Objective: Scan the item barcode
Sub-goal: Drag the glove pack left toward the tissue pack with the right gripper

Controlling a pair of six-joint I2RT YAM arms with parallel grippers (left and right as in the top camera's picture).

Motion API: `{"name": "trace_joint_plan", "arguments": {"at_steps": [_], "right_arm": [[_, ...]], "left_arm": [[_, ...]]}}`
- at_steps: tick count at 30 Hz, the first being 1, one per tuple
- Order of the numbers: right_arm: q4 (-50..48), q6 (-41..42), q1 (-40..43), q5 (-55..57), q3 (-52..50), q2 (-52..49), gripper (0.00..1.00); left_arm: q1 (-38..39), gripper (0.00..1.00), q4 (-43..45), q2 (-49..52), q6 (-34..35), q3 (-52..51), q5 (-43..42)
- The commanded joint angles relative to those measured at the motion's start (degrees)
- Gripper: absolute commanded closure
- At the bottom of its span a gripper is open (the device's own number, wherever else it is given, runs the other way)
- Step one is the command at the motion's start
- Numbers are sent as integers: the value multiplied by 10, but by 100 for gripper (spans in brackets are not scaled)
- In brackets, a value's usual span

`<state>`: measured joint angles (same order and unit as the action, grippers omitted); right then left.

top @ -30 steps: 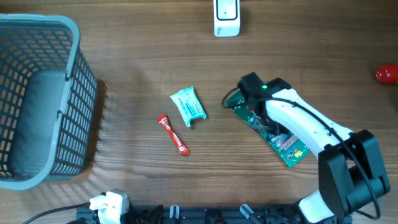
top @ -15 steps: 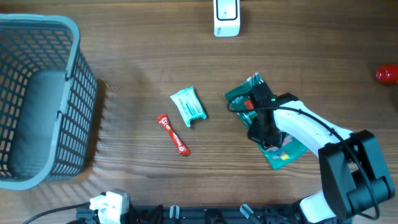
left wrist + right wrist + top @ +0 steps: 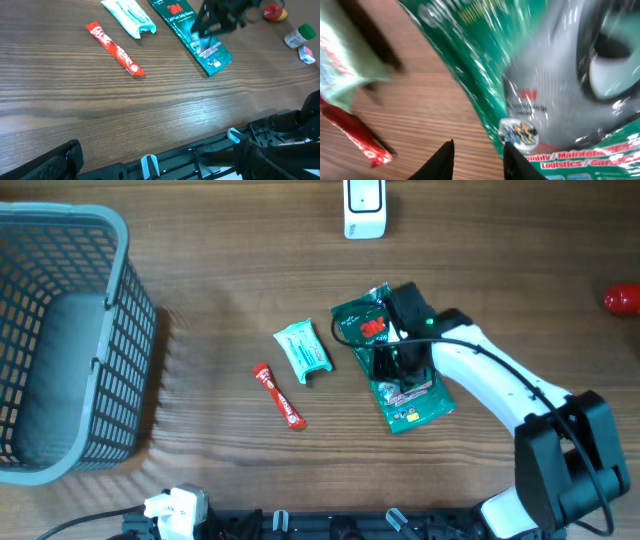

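Watching the wooden table (image 3: 220, 300), we see the right gripper (image 3: 479, 152), jaws parted, right over the green packet (image 3: 395, 395) lying flat; left fingers (image 3: 57, 161) spread wide, empty.

White-shelled right arm (image 3: 482, 372) with black joints, a black cable (image 3: 512, 370), a green light (image 3: 428, 321).

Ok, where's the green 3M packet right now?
Overhead, right of centre: the green 3M packet lies just right of the pale teal packet, with the right gripper over it.
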<state>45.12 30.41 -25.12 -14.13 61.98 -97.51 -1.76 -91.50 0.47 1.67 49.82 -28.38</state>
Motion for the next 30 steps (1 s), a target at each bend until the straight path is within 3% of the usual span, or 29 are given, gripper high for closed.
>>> {"name": "trace_joint_plan", "arguments": {"at_steps": [1,2,3,4,7,13,16,18,21,22,24,30], "right_arm": [[18,-55,-38,98,25,-5,32],[22,-58,-53,127,20,-5,14],[23,-60,-70,165,10,-5,2],[23,-60,-80,191,3,-5,1],[-2,-60,-113,258,-30,-6,1],[-85,-61,-120,267,-99,-10,1],[-117,-67,-119,267,-103,-33,7],[-130,-80,-120,261,-103,-54,13],[-133,-80,-117,258,-103,-127,35],[-130,-97,-116,248,-101,-144,48],[-106,-120,-115,242,-88,-156,94],[-46,-95,-112,205,-20,-148,96]], "left_arm": [[0,0,1,-2,1,0,-1],[0,0,1,-2,1,0,-1],[0,0,1,-2,1,0,-1],[0,0,1,-2,1,0,-1],[0,0,1,-2,1,0,-1],[0,0,1,-2,1,0,-1],[0,0,1,-2,1,0,-1],[0,0,1,-2,1,0,-1],[0,0,1,-2,1,0,-1],[0,0,1,-2,1,0,-1],[0,0,1,-2,1,0,-1],[0,0,1,-2,1,0,-1]]}}
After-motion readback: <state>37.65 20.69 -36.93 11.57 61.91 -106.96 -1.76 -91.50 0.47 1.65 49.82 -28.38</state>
